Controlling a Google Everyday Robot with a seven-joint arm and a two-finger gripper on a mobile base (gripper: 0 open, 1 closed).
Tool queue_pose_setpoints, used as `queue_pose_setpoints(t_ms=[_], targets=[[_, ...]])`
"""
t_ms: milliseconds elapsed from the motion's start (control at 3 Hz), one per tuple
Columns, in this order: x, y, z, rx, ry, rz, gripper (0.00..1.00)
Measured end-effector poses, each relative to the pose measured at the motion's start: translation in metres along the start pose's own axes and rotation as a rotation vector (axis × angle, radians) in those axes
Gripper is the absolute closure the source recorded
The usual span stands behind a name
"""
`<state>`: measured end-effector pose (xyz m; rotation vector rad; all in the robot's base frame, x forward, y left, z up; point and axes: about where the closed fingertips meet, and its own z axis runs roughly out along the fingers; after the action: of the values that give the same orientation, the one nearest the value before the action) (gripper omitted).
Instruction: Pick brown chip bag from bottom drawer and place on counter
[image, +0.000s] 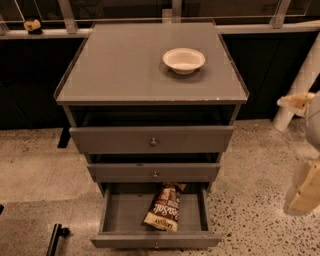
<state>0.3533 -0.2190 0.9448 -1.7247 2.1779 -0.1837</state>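
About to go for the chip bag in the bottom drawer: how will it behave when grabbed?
The brown chip bag looks crinkled, so it is probably light and floppy, likely crumpling when pinched. It lies flat on the bottom drawer floor, so it should not roll. The end effector hangs at the right, away from the bag.

The arm (314, 125) hangs at the right edge; its claw (303, 194), seemingly the lower cream part, points down.

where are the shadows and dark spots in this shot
Camera view: warm, dim light. The bowl casts a soft shadow on the counter; the gaps above the upper drawers are near black; the brown chip bag in the bottom drawer is lit; the gripper is a pale shape at the right edge.
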Motion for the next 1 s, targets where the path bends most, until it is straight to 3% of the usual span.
queue_pose_setpoints(t_ms=[667, 1000], targets=[[0.037, 0.068, 0.088, -0.083, 0.014, 0.052, 0.00], [0.060, 0.084, 0.143, -0.120, 0.002, 0.100, 0.00]])
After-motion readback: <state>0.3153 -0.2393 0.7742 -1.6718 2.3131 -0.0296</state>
